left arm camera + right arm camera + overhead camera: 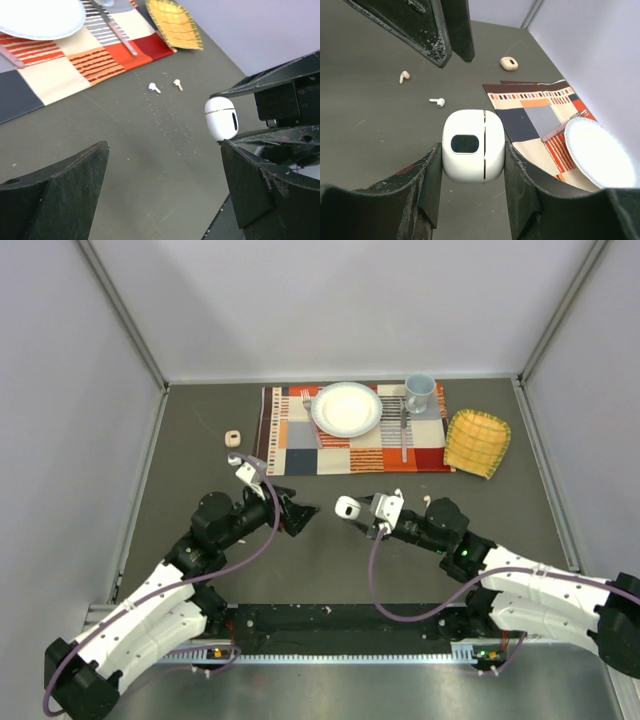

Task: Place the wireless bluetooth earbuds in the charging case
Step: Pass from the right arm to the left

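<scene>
Right gripper [349, 508]: closed on the white case [472, 145], held off the tabletop [200, 410], one finger on each half, either side of the seam.
Left gripper [164, 145]: wide, empty, facing the case from just left of it.
Earbuds: none in the case. A white earbud [438, 102] and a beige earbud [404, 76] lie left of it. Another white [154, 88] and beige [177, 84] pair lies to its right.
Risk, lid: the seam looks shut, and this grip probably pins it closed.
Risk, pick: tiny, smooth earbuds could slip or flick away from wide fingers.
Risk, match: beige earbuds may belong to the beige case [509, 63], far left.
In the way: nothing on the tabletop, but the two grippers crowd each other.
Far: placemat [300, 455], plate [347, 408], mug [419, 392] and yellow cloth [477, 442], well apart.
</scene>
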You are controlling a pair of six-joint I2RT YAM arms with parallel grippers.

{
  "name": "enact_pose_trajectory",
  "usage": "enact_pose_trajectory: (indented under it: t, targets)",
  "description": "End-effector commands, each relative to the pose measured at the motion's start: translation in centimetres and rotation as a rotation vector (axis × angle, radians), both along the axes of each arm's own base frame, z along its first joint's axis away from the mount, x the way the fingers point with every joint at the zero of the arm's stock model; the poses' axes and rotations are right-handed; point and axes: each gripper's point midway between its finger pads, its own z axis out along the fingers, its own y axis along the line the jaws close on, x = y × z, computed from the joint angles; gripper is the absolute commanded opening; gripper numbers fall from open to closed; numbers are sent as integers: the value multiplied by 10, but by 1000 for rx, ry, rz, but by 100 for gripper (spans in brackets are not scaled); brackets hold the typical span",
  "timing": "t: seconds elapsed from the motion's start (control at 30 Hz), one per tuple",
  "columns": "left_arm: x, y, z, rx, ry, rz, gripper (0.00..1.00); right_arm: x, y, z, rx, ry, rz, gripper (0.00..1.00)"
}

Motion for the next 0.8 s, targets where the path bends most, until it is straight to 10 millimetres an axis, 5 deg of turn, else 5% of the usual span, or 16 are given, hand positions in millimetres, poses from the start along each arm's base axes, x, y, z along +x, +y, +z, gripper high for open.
enact_pose_trajectory:
  t: [0.0, 0.4, 0.5, 0.53, 0.6, 0.63, 0.7, 0.77]
  targets:
    - [-16, -13, 24, -151, -55, -102, 99, -14, 0, 21, 68, -31, 44, 0]
    - [-25, -24, 21, -217, -55, -182, 99, -18, -1, 33, 119, -35, 53, 0]
    - [-14, -22, 46, -178, -116, -147, 99, -13, 0, 45, 109, -77, 36, 0]
    - [-10, -22, 75, -183, -175, -137, 99, -8, 1, 53, 109, -95, 20, 0]
    - [2, -24, 77, -109, -171, -119, 99, 1, 1, 58, 58, -138, -7, 0]
    - [14, -26, 99, -92, -197, -96, 99, 5, 3, 80, 63, -179, -14, 0]
    - [25, -27, 105, -32, -187, -74, 99, 22, 3, 83, 1, -199, -77, 0]
    - [36, -31, 132, -42, -210, -56, 99, 31, 5, 101, -3, -210, -102, 0]
